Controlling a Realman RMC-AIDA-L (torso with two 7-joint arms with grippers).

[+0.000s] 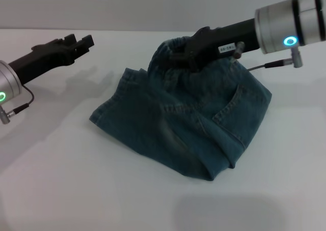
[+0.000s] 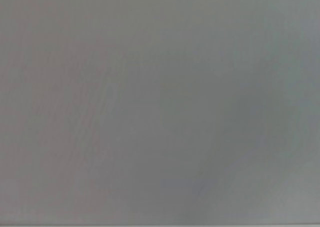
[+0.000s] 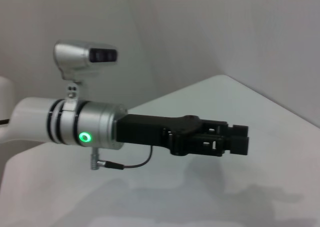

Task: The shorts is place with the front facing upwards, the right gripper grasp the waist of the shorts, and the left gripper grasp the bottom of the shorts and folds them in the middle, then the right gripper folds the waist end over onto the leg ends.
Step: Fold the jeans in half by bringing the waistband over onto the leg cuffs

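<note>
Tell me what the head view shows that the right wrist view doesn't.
Only the head view shows the shorts and the right claw lifting the waist of the shorts. Only the right wrist view shows the camera mounted above the left arm's cuff. Both show the left claw hovering apart from the shorts over the white table.
</note>
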